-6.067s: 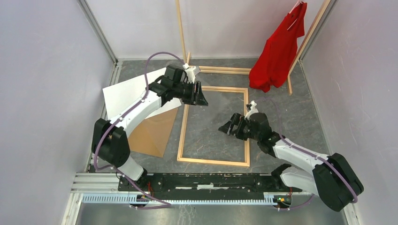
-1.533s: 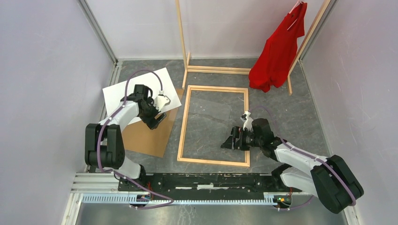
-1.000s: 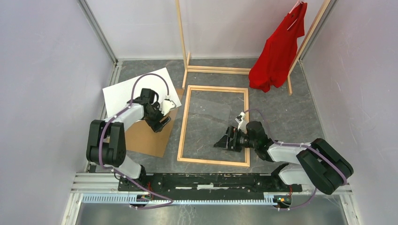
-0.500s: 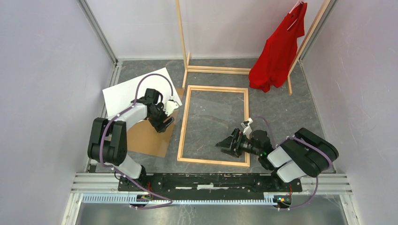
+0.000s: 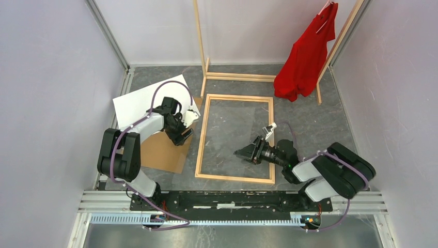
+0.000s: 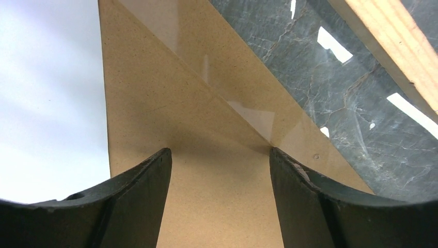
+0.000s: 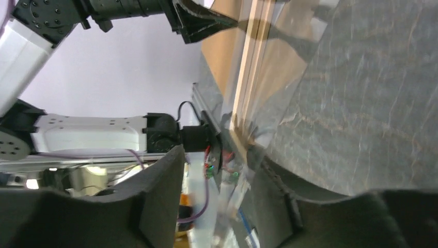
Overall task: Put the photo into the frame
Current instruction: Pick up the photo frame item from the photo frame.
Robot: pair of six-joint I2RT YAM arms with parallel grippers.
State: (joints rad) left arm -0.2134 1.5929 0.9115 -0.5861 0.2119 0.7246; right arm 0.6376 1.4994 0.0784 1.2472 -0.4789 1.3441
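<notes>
The photo [image 5: 137,101], white side up, overlaps the brown board [image 5: 160,152] beneath open, empty left jaws; right jaws unclear.

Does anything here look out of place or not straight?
Yes. The photo lies white side up to the left of the frame, outside it and turned at an angle to it. It overlaps a brown board, which is also askew.
</notes>
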